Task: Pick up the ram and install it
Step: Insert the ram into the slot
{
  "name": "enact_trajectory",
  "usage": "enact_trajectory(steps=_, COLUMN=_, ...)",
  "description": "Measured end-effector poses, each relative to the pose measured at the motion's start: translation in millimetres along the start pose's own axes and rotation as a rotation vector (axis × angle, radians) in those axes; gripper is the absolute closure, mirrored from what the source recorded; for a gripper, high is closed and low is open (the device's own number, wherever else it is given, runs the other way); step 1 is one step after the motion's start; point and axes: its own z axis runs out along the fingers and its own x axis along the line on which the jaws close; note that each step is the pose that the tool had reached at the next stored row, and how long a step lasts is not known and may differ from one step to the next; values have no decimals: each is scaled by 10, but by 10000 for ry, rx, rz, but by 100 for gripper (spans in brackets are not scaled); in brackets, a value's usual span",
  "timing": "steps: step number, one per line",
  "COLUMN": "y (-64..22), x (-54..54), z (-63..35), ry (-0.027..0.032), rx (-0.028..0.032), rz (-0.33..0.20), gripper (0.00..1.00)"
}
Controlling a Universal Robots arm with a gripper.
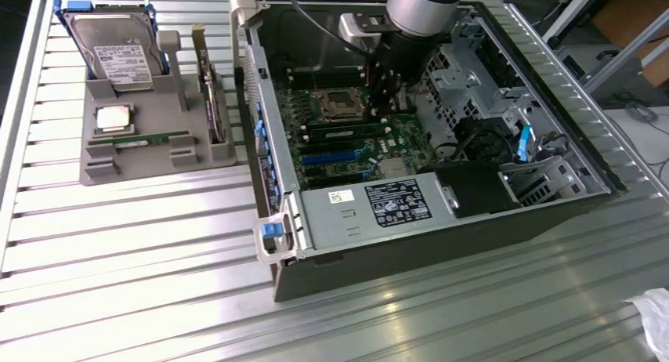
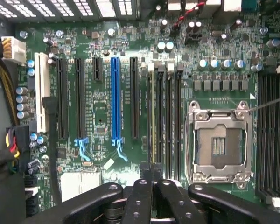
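Item 1, my gripper (image 2: 151,181): the fingers were shut tight on each other with nothing between them. They were poised inside the computer case (image 1: 274,244), over the near end of the memory slots.

Item 2, grey tray (image 1: 99,174), at the exterior view's left, on the slatted table (image 1: 136,252). It carried the hard drive (image 1: 112,52) standing at the back and the square processor chip (image 1: 112,117) in front of it. A spare green stick (image 1: 141,140) stood on its long edge nearest the front.

Item 3, motherboard (image 2: 100,100): a row of long black expansion slots with one blue slot (image 2: 115,100) among them.

Item 4, the ram (image 2: 152,116): seen edge-on as a thin yellow-green line. It stood in the memory slot nearest the expansion slots, directly ahead of my fingertips. I could not tell whether it was fully seated or whether my fingers touched it.

Item 5, empty processor socket (image 2: 218,142), just beyond the remaining memory slots.

Item 6, power supply (image 1: 381,205), at the case's front edge toward the exterior view's right.

Step in hand, by my judgement: installation. The pick-up was done, the stick was placed in its slot, and my closed fingers served as a pusher rather than a clamp.

Requirement noted: any press must stay square over the stick's top edge, even and straight into the slot, clear of the neighbouring slots.
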Motion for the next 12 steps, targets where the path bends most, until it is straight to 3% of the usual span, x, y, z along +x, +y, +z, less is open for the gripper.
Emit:
enact_trajectory(steps=3, y=-70, x=0, z=-32, ry=24, rx=0, rz=2, gripper=89)
enact_trajectory(steps=12, y=-217, x=2, z=-184, ry=25, rx=-1, rz=-2, gripper=89)
